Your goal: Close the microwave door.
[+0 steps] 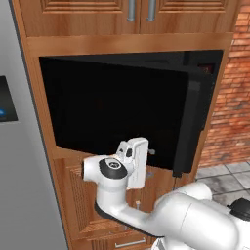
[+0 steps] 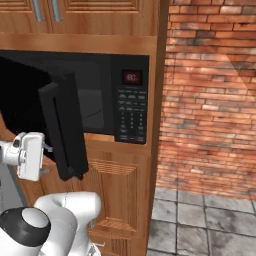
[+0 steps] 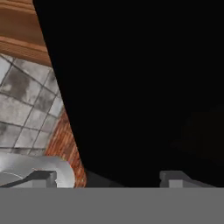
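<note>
We see the wide glossy black microwave door [image 1: 117,112] ajar, panel directly ahead of gripper [image 3: 107,177], fingers spread, holding nothing.

Brown wooden cabinetry [image 1: 49,58] is surrounding me, with two upper cabinet doors [image 1: 88,10] carrying silver handles [image 1: 131,10]. A grey fridge [image 1: 19,161] is standing at my left, touching the cabinetry. A red brick wall [image 2: 210,95] is running along my right. Grey stone floor tiles [image 2: 200,225] are lying below it.
</note>
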